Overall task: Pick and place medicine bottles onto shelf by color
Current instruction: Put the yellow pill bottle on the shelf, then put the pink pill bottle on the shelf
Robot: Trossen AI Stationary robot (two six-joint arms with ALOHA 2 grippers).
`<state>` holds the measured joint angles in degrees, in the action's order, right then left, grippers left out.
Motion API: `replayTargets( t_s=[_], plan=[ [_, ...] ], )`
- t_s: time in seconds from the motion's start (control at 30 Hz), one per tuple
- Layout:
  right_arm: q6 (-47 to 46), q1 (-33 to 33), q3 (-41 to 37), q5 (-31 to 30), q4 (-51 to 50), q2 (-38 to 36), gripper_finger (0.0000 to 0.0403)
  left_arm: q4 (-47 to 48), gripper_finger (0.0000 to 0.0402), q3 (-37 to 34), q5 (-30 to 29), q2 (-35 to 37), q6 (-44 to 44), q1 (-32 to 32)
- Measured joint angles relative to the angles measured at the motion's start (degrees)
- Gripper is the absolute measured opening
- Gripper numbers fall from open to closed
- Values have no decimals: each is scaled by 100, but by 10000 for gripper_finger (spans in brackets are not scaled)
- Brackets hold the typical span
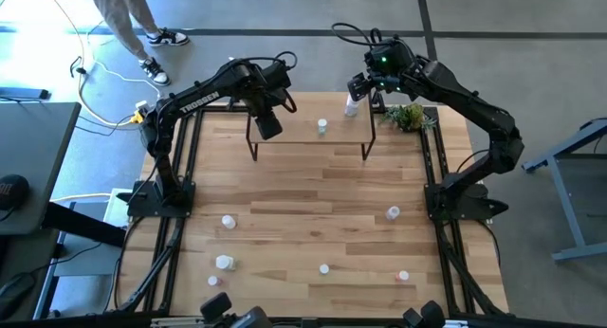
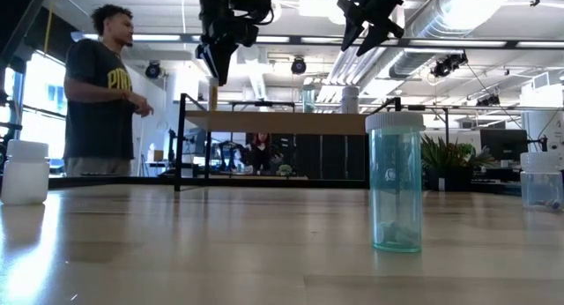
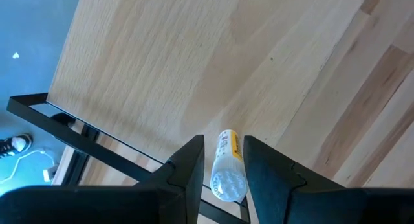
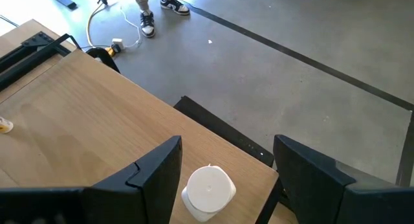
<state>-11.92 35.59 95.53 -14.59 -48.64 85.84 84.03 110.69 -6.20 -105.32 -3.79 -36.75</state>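
Note:
The shelf (image 1: 303, 129) is a small light-wood board on black legs at the table's far side. My left gripper (image 1: 268, 121) is over its left end, shut on a tiny yellow-labelled medicine bottle (image 3: 228, 167). My right gripper (image 4: 223, 162) hovers open above the shelf's right end, its fingers well apart on either side of a white bottle (image 4: 207, 190) that stands on its base near the corner. A teal bottle (image 1: 322, 126) stands mid-shelf. Several bottles stand scattered on the near half of the table, among them a teal one (image 2: 395, 182). My left gripper pinches the small bottle between its two fingers near the white cap (image 3: 227, 182), coming from above and pointing down. The bottle is upright (image 2: 212, 95) with its base at the shelf board; whether the base touches the board, I cannot tell.
A small green plant (image 1: 408, 115) sits right of the shelf at the table's far right corner. A person (image 2: 99, 93) stands beyond the far left side. Loose bottles (image 1: 228, 221) (image 1: 393, 212) (image 1: 224, 263) dot the near table; bare wood lies between them and the shelf.

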Motion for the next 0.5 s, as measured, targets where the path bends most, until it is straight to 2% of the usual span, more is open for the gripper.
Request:
replayTargets(
  t_s=[0.5],
  plan=[
    [42,0,0,0,0,0,236,-249,100,16,0,0,-99,-2]
  ],
)
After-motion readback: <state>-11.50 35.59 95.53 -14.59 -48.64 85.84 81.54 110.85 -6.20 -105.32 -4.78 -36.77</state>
